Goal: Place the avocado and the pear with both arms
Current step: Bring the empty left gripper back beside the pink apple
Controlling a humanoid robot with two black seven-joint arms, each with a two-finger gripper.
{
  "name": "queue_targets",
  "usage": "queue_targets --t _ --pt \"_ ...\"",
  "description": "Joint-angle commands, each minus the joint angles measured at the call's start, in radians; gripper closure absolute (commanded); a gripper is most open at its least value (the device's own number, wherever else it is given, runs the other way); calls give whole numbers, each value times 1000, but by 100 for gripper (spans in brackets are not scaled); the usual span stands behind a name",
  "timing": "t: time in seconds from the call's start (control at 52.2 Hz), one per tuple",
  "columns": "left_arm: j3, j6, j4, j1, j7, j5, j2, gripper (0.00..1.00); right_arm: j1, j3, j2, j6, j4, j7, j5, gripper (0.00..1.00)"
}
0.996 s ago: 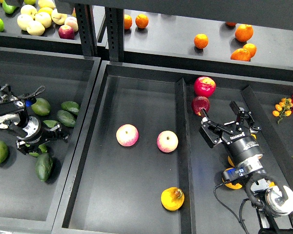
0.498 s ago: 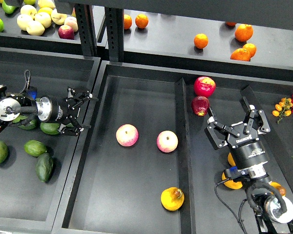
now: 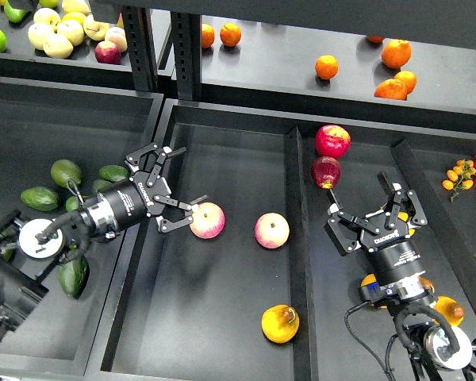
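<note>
The pear (image 3: pixel 280 323), yellow-orange with a brown blemish, lies at the front right of the middle tray (image 3: pixel 222 317). The dark green avocado (image 3: pixel 73 276) lies in the left tray, partly behind my left arm. My left gripper (image 3: pixel 174 179) is open and empty. It reaches over the tray divider, with its lower finger close to a pink-and-yellow apple (image 3: pixel 207 220). My right gripper (image 3: pixel 368 202) is open and empty over the right tray, just below a dark red apple (image 3: pixel 326 171) and well above and right of the pear.
A second pink-and-yellow apple (image 3: pixel 271 230) lies mid-tray. A red apple (image 3: pixel 332 140) lies at the back of the right tray. Lighter avocados (image 3: pixel 40 198) lie in the left tray. Yellow pears (image 3: pixel 448 310) lie by my right arm. The back shelf (image 3: pixel 285 48) holds oranges and pale fruit.
My left arm has swung right from the left tray across the divider into the middle tray, gripper still open. My right gripper has shifted slightly and stays open.
</note>
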Motion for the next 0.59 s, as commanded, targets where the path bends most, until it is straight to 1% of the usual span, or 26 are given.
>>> queue_targets --t 0.0,0.153,0.287,0.479,0.575 --pt "-43 0 -59 53 0 0 -19 1 24 -59 -80 9 3 -65 0 0" --pt "-56 0 -115 111 0 0 -19 1 42 -96 -166 12 11 -68 -1 0" --pt "-56 0 -123 158 0 0 -19 1 64 -140 -264 13 16 -68 -1 0" --pt "-51 0 -122 198 0 -3 -19 1 107 -287 -425 17 16 -68 -15 0" --pt "-42 0 -123 209 0 -3 -19 1 133 -375 -493 34 16 -68 -52 0"
